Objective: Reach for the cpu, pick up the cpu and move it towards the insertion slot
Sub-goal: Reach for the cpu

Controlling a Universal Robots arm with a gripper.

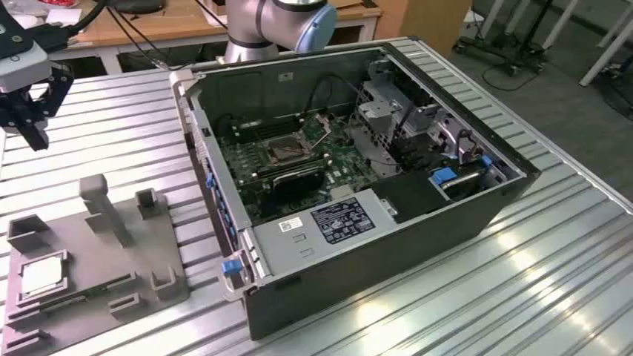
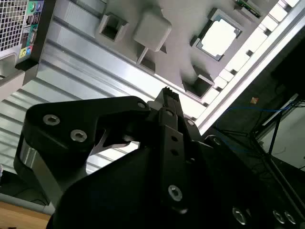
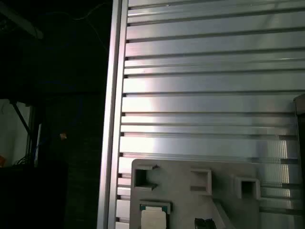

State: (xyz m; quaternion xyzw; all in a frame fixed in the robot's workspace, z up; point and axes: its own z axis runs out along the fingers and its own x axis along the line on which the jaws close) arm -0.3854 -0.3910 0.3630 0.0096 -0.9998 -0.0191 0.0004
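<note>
While the end effector [image 1: 32, 137], shut, hangs well off the cpu [image 1: 40, 276] at the tray [image 1: 99, 267] edge, we judge a skewed approach may miss.

No wording can be read; a white label [image 1: 293, 225] and a black label [image 1: 339, 220] are borne on the computer case [image 1: 396, 256]

Silver-grey arm [image 1: 259, 18], blue joint cap [image 1: 316, 33], black tool [image 2: 167, 98], silver screws [image 2: 78, 136]
</note>
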